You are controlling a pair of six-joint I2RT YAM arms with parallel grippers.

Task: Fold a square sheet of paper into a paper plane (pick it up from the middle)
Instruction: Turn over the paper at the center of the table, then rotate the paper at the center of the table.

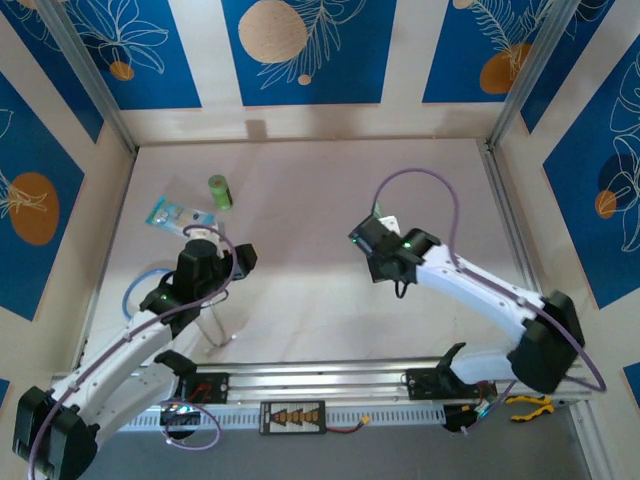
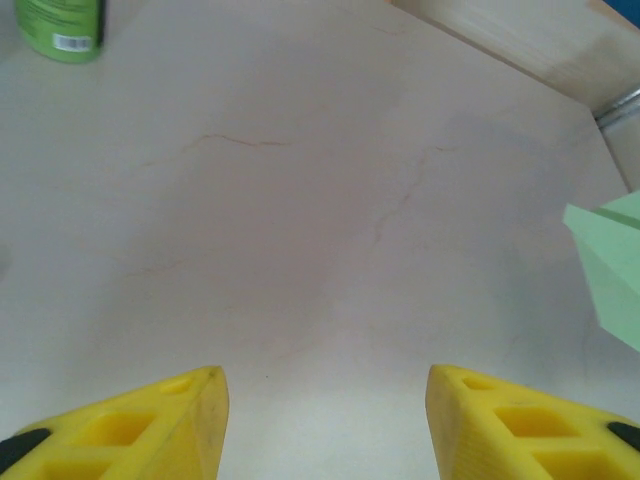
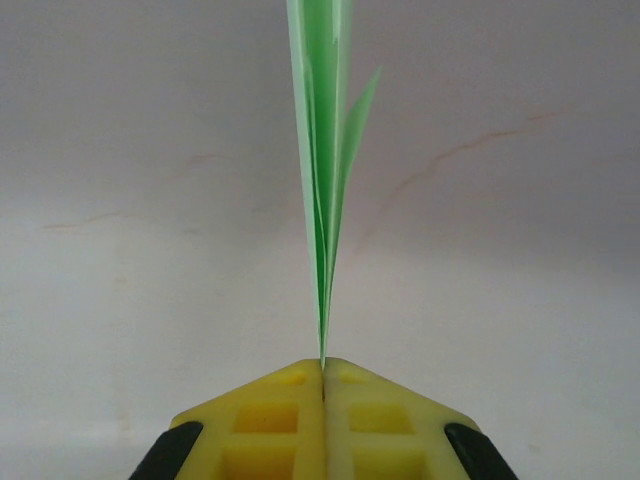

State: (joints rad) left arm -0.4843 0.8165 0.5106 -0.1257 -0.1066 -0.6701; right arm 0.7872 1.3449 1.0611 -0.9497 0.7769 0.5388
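Nearest, toward the left edge of the worktop (image 1: 300, 180), the left gripper (image 2: 325, 390) is seen with its jaws well apart and nothing between them. Farther in, right of the middle, the right gripper (image 3: 322, 366) is closed tight on one edge of the paper plane (image 3: 325, 160), which juts straight out from the fingertips, its layers slightly splayed. Only a thin margin is pinched, so a slip or twist is likely, and the folds could spring open if the pinch were eased. Beyond, toward the far left corner, a clear packet (image 1: 180, 213) and a small green cylinder (image 1: 219, 191) are seen.
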